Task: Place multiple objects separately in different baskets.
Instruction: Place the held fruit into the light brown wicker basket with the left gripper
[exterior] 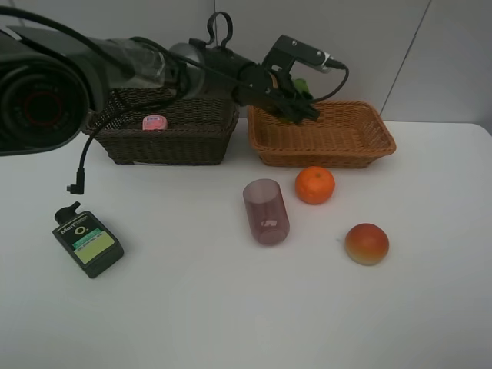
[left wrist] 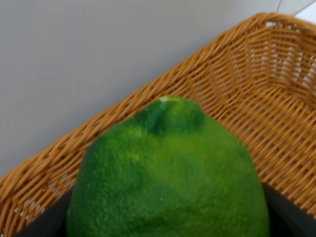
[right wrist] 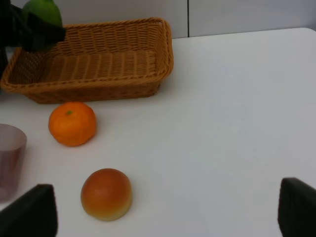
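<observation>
Left tool (exterior: pixel 298 101) grips the green fruit (left wrist: pixel 168 173) over the tan basket (exterior: pixel 338 150). Right tool (right wrist: pixel 168 215) hangs open above the counter (right wrist: pixel 237 123), near the red fruit (right wrist: pixel 106 193) and orange (right wrist: pixel 72 123).

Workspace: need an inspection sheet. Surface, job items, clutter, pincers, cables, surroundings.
Surface: white table, bare parts look clean.
Job's things: green fruit held over the tan basket; pink bottle in the dark basket; orange, red-orange fruit, purple cup and black bottle loose on the table.
Clutter: nothing seen.
Pincers: left pincer shut on the green fruit; right pincer open, empty, above the table.
Cables: black cable hangs off the left arm, plug end loose by the dark basket.
Surroundings: plain wall panels behind; nothing else seen.
</observation>
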Controlling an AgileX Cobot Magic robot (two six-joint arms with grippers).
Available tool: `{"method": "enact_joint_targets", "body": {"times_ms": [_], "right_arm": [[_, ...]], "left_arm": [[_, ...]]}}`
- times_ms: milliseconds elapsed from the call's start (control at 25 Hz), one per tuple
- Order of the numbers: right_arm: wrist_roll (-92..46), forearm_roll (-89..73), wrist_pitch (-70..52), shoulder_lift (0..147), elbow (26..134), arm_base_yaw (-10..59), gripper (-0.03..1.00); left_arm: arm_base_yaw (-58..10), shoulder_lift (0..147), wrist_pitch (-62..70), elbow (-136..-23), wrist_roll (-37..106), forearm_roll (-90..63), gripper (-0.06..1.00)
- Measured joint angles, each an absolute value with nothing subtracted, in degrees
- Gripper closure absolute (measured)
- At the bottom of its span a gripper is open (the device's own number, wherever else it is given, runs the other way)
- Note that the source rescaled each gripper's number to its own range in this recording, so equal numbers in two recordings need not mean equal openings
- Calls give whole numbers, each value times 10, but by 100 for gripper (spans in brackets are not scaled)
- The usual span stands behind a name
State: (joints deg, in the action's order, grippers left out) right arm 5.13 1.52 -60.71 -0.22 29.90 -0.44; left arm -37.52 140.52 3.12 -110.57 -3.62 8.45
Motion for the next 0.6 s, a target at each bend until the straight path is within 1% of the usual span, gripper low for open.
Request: {"method": "enact_joint_targets", "body": {"times_ms": [600], "right_arm": [[51, 16, -607, -2, 299, -4, 3]], "left_arm": [[-375, 1435, -8, -1106, -37, 91, 27]]}}
